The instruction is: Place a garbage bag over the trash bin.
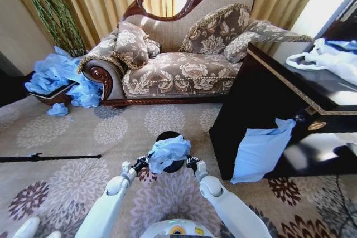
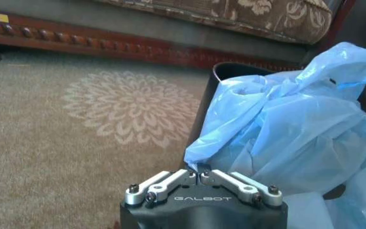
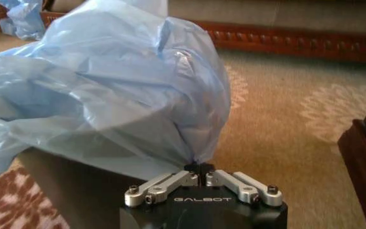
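**Blue bag bunched on top of the black bin, pinched from both sides**

The garbage bag (image 1: pixel 168 151) is a thin, light-blue, half-transparent plastic film, soft and full of wrinkles. It sits as a crumpled heap on the mouth of the trash bin (image 1: pixel 167 136), which stands on the carpet in front of the robot. The bag hides most of the bin: in the head view only the far arc of the round black rim and a small dark part near the robot can be seen. In the left wrist view a piece of the smooth black wall (image 2: pixel 203 114) and rim shows beside the plastic.

The left end effector (image 1: pixel 140 164) is at the left side of the bin, its fingertips pressed together on a fold of the bag (image 2: pixel 278 133). The right end effector (image 1: pixel 192 163) is at the right side, also pinching the film (image 3: pixel 113 95) between closed tips. The word "GALBOT" is readable on both wrist housings.

The carpet (image 1: pixel 83 132) is beige with round flower medallions. Behind stands a floral sofa (image 1: pixel 178 71) with a carved wooden frame. A pile of blue bags (image 1: pixel 56 79) lies to its left. On the right a dark cabinet (image 1: pixel 268 98) is cut off by the picture edge; one more blue bag (image 1: pixel 259 151) hangs on its front.
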Controlling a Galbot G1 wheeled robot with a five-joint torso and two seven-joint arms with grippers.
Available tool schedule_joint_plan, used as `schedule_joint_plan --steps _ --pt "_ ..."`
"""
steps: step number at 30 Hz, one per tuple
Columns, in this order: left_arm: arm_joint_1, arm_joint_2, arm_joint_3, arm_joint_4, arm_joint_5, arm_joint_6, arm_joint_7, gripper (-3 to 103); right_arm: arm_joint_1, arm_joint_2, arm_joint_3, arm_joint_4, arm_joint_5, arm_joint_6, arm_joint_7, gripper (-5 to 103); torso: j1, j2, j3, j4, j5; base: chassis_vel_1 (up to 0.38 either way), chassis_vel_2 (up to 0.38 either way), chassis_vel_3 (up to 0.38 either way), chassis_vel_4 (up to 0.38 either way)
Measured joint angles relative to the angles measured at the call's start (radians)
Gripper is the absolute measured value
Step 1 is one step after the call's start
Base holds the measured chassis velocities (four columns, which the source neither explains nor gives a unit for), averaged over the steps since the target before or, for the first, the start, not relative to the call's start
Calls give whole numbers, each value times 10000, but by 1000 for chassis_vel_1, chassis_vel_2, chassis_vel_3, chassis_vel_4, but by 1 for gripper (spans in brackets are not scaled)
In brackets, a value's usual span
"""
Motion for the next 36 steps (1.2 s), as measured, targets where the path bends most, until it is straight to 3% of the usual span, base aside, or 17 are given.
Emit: schedule_joint_plan --steps 13,31,35,36 --pt "-469 -152 20 781 325 -492 -384 0 780 800 300 -1461 -459 1536 -581 0 0 0 0 -1 -2 0 0 0 0" --pt "-760 -338 127 955 234 -639 -1636 -3 1297 661 274 -1869 -451 1328 -859 0 1 -1 0 2 0 0 0 0 0" --pt "-629 -325 144 692 156 -671 -1696 11 1077 394 160 -1399 -351 970 -624 -3 1 -1 0 1 0 0 0 0 0" --pt "-547 -305 144 560 169 -716 -1672 17 918 265 126 -1165 -261 872 -501 2 1 -1 0 2 0 0 0 0 0"
